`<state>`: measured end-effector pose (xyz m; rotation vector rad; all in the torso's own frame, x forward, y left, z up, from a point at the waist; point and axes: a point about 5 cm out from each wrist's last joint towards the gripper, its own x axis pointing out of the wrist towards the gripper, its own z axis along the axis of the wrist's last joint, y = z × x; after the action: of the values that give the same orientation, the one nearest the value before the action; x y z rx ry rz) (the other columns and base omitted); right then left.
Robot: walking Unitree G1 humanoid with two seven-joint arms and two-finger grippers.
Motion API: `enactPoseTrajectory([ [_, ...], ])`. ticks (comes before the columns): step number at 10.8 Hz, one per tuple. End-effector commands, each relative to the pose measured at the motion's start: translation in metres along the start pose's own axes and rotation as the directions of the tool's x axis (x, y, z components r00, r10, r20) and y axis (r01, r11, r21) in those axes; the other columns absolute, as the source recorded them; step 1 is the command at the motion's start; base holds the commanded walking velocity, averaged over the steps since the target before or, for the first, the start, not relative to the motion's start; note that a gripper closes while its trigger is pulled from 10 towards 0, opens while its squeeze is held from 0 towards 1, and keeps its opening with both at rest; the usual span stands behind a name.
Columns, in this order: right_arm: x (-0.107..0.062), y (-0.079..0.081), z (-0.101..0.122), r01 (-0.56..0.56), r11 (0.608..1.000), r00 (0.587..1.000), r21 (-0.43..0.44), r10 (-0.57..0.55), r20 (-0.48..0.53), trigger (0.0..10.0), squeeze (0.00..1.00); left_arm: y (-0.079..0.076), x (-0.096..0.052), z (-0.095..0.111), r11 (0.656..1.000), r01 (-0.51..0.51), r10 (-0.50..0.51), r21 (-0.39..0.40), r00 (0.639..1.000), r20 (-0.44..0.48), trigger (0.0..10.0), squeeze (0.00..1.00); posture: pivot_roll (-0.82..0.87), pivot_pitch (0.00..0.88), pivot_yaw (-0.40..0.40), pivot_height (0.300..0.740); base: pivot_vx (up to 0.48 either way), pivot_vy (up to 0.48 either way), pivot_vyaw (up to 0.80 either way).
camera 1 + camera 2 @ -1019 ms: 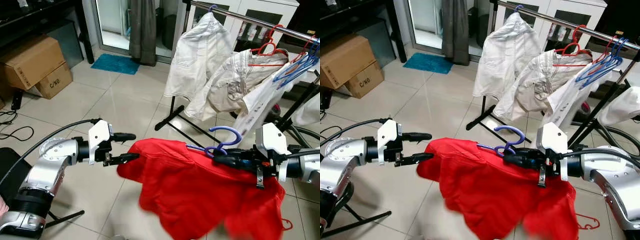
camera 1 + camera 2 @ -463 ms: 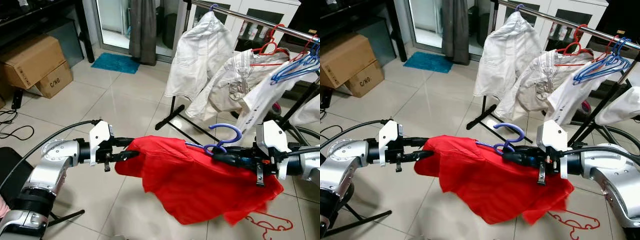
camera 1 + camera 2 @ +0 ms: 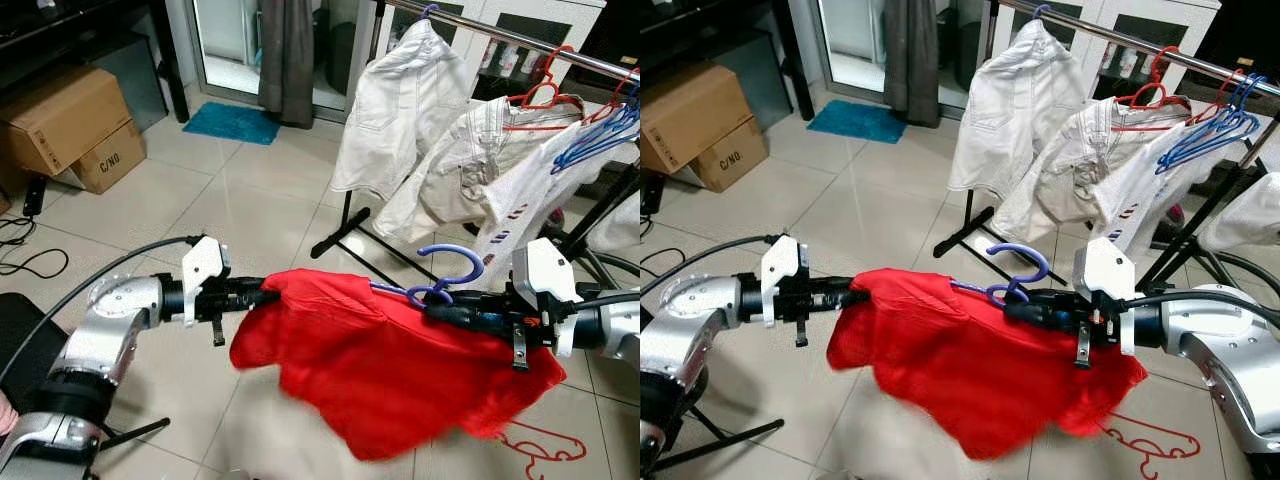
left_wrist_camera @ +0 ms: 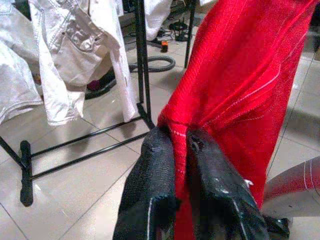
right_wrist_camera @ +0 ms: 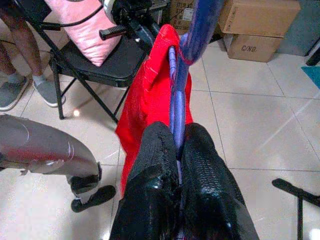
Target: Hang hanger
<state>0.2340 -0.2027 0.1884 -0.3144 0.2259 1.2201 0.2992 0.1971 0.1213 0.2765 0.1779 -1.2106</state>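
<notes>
The right gripper (image 3: pixel 448 312) is pinching the purple hanger (image 3: pixel 440 281) tight between its two black fingers, with the hook sticking up just past the tips. A red shirt (image 3: pixel 385 365) is draped on the hanger and hanging down. The left gripper (image 3: pixel 268 293) is squeezing the shirt's other edge, holding it out sideways. The clothes rack (image 3: pixel 520 40) is standing behind, well apart from the hanger.

The lower cardboard box (image 3: pixel 108 158) is printed "C/NO."

Cardboard boxes (image 3: pixel 75 128), blue mat (image 3: pixel 232 126), folding chair (image 5: pixel 92 65), possibly pink cushion (image 5: pixel 80 30).
</notes>
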Motion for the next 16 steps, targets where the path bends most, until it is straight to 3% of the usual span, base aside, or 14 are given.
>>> enactPoseTrajectory([
  [1, -0.005, 0.000, 0.008, 0.008, 1.000, 1.000, -0.026, -0.008, 0.015, 0.0, 0.00, 0.003, -0.002, 0.002, 1.000, -0.006, 0.006, -0.004, 1.000, 0.012, 0.0, 0.00, -0.01, 0.026, -0.024, 0.740, 0.000, 0.000, 0.00],
  [4, -0.003, 0.000, 0.000, 0.023, 1.000, 1.000, -0.017, -0.023, -0.018, 0.0, 0.00, 0.002, -0.004, 0.006, 1.000, 0.006, -0.006, 0.008, 1.000, 0.024, 0.0, 0.00, -0.01, 0.015, -0.024, 0.740, 0.000, 0.000, 0.00],
  [7, 0.000, -0.002, -0.022, 0.079, 0.997, 0.991, 0.009, -0.077, -0.111, 0.0, 0.00, -0.004, -0.023, 0.023, 0.997, 0.061, -0.062, 0.056, 0.998, 0.010, 0.0, 0.00, 0.00, 0.012, -0.024, 0.740, 0.000, 0.000, 0.00],
  [10, 0.001, -0.001, -0.031, 0.068, 0.998, 0.985, 0.008, -0.066, -0.157, 0.0, 0.00, 0.000, -0.033, 0.047, 0.995, 0.040, -0.045, 0.096, 0.998, 0.053, 0.0, 0.00, 0.01, 0.012, -0.029, 0.740, 0.000, 0.000, 0.00],
  [13, 0.002, 0.005, -0.027, 0.013, 1.000, 0.992, 0.007, -0.012, -0.126, 0.0, 0.00, 0.023, -0.039, 0.061, 0.973, -0.149, 0.130, 0.174, 0.985, 0.115, 0.0, 0.00, 0.00, 0.013, -0.025, 0.740, 0.000, 0.000, 0.00],
  [15, 0.000, 0.005, -0.027, 0.014, 1.000, 0.992, 0.007, -0.013, -0.124, 0.0, 0.00, 0.037, -0.041, 0.078, 0.919, -0.319, 0.265, 0.230, 0.935, 0.237, 0.0, 0.00, 0.00, 0.016, -0.023, 0.740, 0.000, 0.000, 0.00],
  [16, 0.000, 0.006, -0.027, 0.012, 1.000, 0.993, 0.010, -0.011, -0.119, 0.0, 0.00, 0.038, -0.039, 0.078, 0.930, -0.295, 0.246, 0.219, 0.943, 0.223, 0.0, 0.00, 0.00, 0.018, -0.022, 0.740, 0.000, 0.000, 0.00],
])
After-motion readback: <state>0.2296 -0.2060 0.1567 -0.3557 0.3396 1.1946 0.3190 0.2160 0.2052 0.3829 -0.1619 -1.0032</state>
